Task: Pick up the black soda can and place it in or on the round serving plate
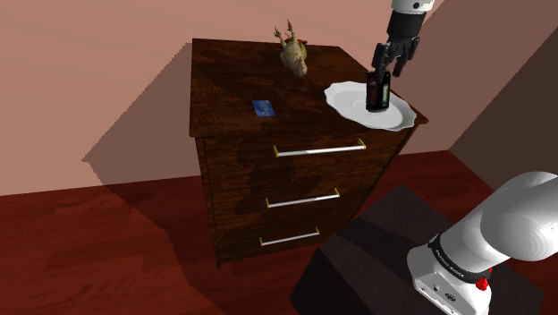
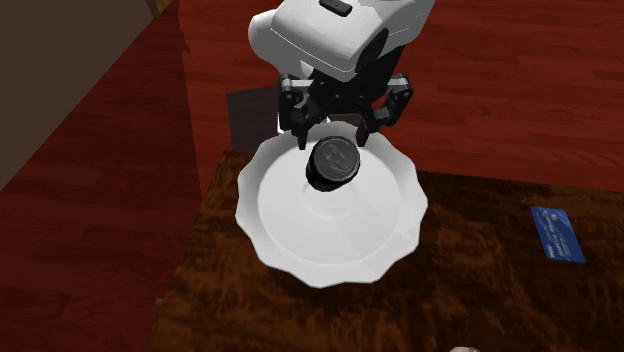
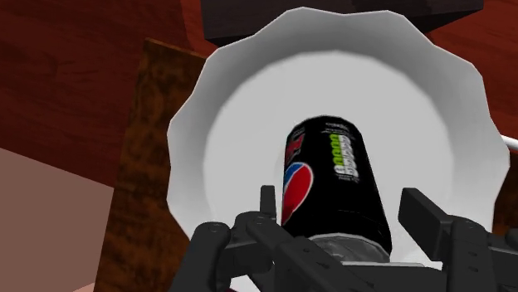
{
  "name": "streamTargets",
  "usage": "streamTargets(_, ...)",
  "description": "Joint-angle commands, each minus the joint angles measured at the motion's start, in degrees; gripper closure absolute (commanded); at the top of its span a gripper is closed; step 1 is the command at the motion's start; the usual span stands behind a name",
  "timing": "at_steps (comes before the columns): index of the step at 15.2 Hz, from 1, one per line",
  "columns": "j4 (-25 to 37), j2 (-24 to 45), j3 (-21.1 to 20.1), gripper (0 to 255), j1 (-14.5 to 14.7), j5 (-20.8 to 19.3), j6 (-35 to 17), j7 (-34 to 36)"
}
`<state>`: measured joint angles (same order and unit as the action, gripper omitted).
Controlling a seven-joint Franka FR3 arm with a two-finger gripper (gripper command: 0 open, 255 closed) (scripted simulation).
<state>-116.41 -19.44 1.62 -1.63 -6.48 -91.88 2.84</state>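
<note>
The black soda can (image 1: pixel 377 93) stands upright on the white scalloped round plate (image 1: pixel 344 94), toward the plate's side nearest the arm. From above in the second exterior view, the can (image 2: pixel 333 165) sits on the plate (image 2: pixel 330 245) just below the hand. My gripper (image 1: pixel 389 70) hovers at the can's top, open. In the wrist view the can (image 3: pixel 332 182) lies between the two fingers of the gripper (image 3: pixel 343 206). A gap shows beside the right finger (image 3: pixel 423 216), so the can is not clasped. The plate (image 3: pixel 249 124) spreads out beneath it.
The plate rests at the corner of a dark wooden dresser (image 1: pixel 232 89) with three drawers, close to its edges. A blue card (image 1: pixel 262 108) lies mid-top and a tan figurine (image 1: pixel 293 55) stands at the back. The dark stand (image 1: pixel 376 259) sits below.
</note>
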Motion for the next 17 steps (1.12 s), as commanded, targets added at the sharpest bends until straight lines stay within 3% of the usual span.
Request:
streamTargets(1, 0.01, 0.00, 0.00, 0, 0.00, 0.00, 0.00, 0.00)
streamTargets(5, 0.01, 0.00, 0.00, 0, 0.00, 0.00, 0.00, 0.00)
streamTargets(9, 9.29, 2.09, -0.51, 0, 0.21, 0.24, 7.22, -0.13)
streamTargets(17, 9.29, 2.09, -0.51, 0, 0.21, 0.24, 7.22, -0.13)
